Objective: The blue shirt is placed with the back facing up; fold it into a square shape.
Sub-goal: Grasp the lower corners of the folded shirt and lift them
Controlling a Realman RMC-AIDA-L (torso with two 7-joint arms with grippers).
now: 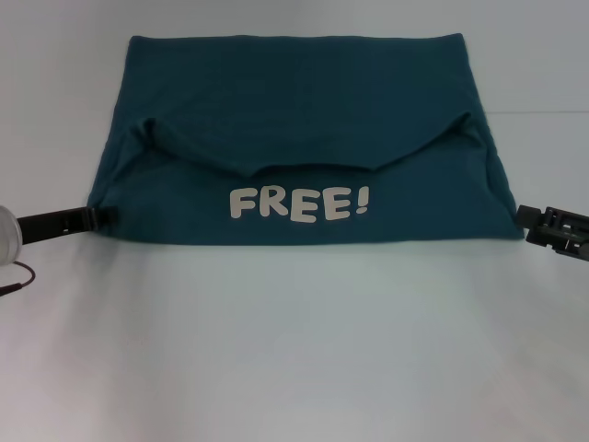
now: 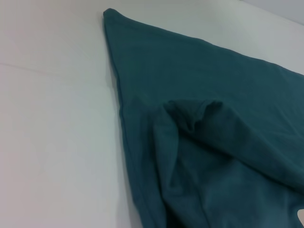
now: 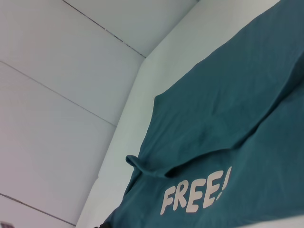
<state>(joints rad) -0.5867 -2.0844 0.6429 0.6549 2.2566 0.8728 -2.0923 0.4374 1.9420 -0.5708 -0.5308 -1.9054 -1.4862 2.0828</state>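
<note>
Two grippers sit at the shirt's (image 1: 304, 101) near corners. The left gripper (image 1: 99, 216) touches the near left corner; how far open it is and whether it pinches cloth I cannot tell. The right gripper (image 1: 529, 221) is just beside the near right corner; its state cannot be told either. The shirt lies flat on the white desk (image 1: 294, 350), toward the far edge and centred between the side edges. Its near part is folded over, so the white "FREE!" lettering (image 1: 299, 203) faces up, with a curved, sagging cloth edge above it. Both wrist views show the teal cloth rumpled at that fold.
</note>
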